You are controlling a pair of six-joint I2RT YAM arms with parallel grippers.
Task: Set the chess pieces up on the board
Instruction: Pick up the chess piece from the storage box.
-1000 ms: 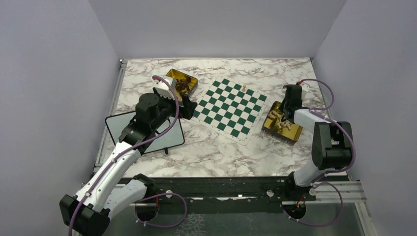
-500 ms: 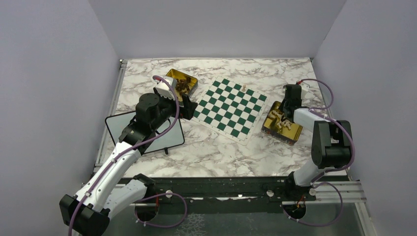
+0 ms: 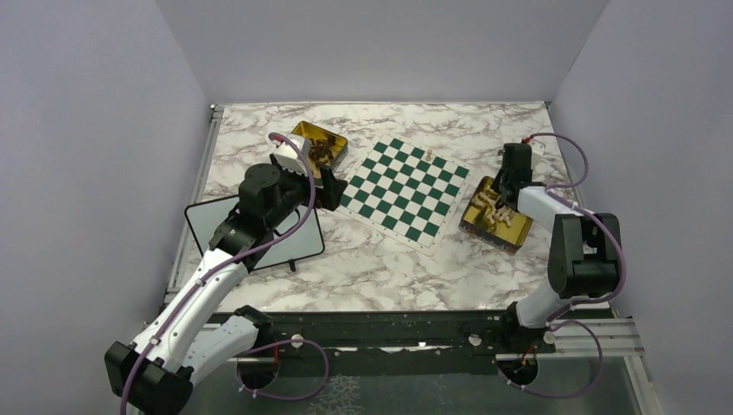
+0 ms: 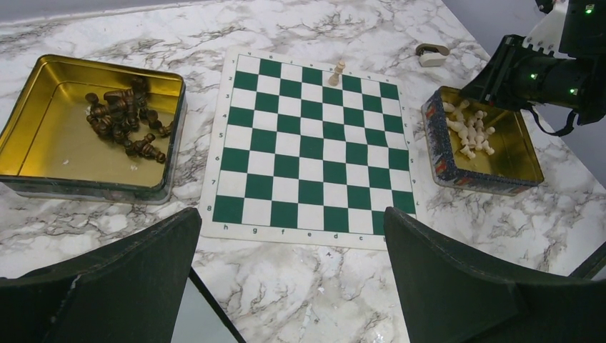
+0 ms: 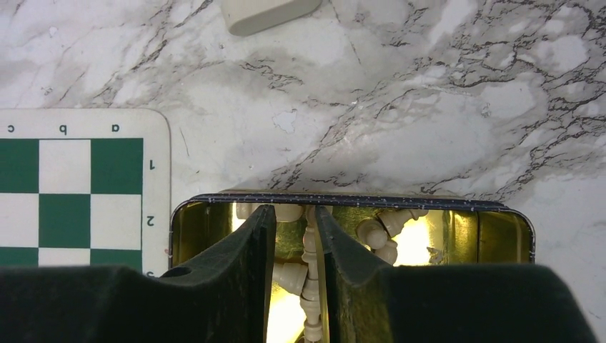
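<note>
— where's the right hand [image 5: 293,223]?
— down in the gold tin [image 5: 493,232] by the right edge of the tabletop [image 3: 372,268], fingers drawn to a slim gap with no piece pinched between them yet, likely to grip a pale one for carrying over.
— and the board [image 4: 314,143]?
— flat mid-tabletop, toward the far edge, one pale figure [image 4: 334,73] standing on its far row.
— the left hand [image 4: 291,218]?
— spread wide, holding nothing, hovering off the board's left side. dark pieces [image 4: 121,121] lie in a second tin [image 4: 43,136] near the far left corner.

Board [image 3: 403,189] lies flat, one pale piece [image 4: 336,72] upright at its far edge; dark pieces [image 4: 123,126] heaped in left tin [image 4: 93,190], pale pieces [image 4: 469,134] in right tin [image 4: 487,187].
</note>
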